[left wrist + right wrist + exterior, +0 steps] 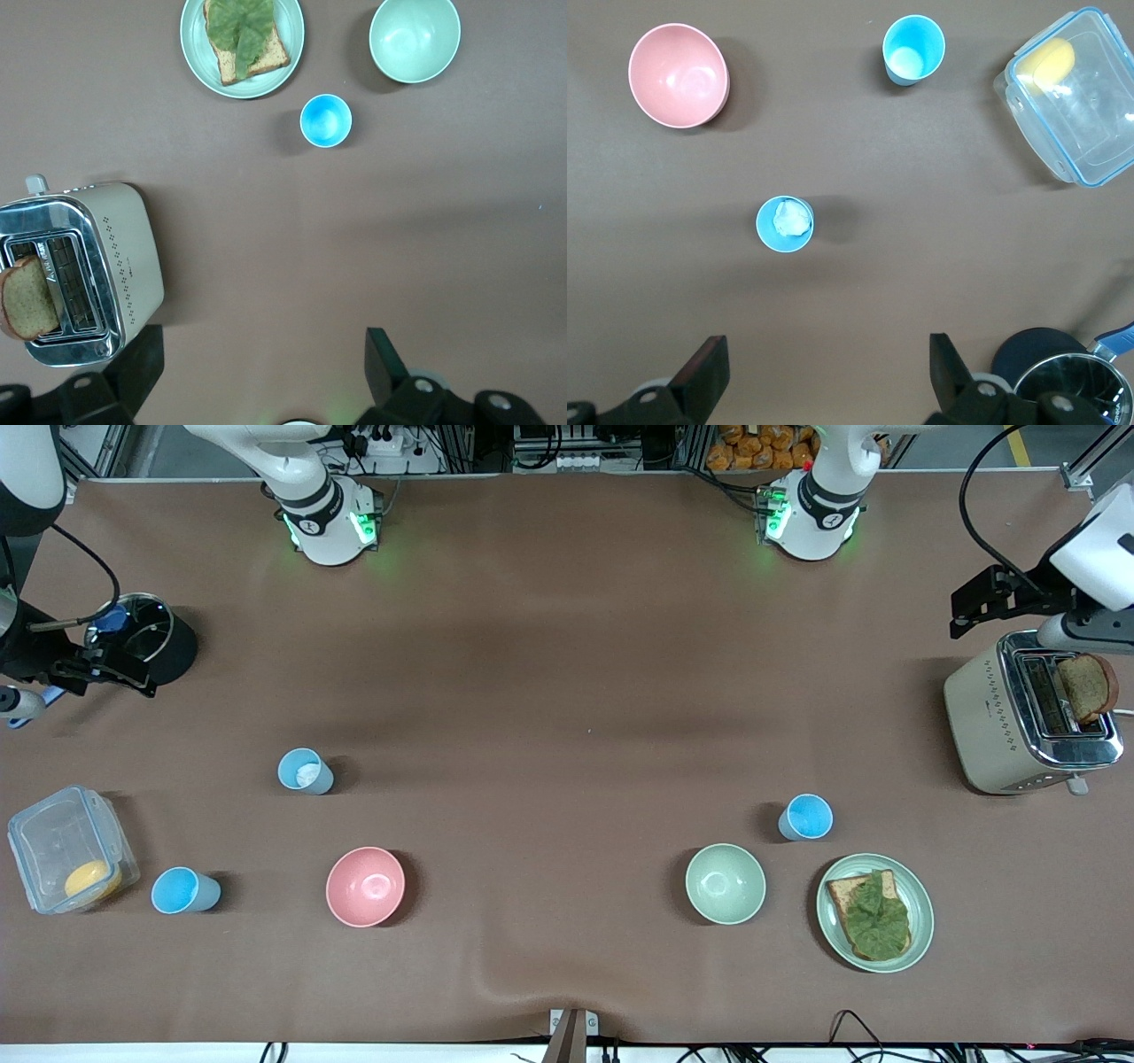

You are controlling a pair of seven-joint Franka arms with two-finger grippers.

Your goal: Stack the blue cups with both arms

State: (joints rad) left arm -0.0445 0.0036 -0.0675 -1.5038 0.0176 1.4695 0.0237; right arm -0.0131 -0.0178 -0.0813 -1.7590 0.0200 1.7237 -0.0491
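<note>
Three blue cups stand upright on the brown table. A paler cup [306, 771] [785, 223] with a whitish inside stands toward the right arm's end. A second cup [184, 891] [913, 49] stands nearer the front camera, beside a clear box. The third cup [806, 817] [326, 120] stands toward the left arm's end, beside a green bowl. My right gripper [106, 671] [828, 372] is open and empty, up in the air by the black pot. My left gripper [973, 607] [263, 372] is open and empty, up in the air beside the toaster.
A pink bowl [365, 886], a green bowl [725, 883] and a green plate [921, 921] with toast and lettuce stand near the front edge. A toaster [992, 717] holds a bread slice. A black pot [173, 646] and a clear box [44, 841] stand at the right arm's end.
</note>
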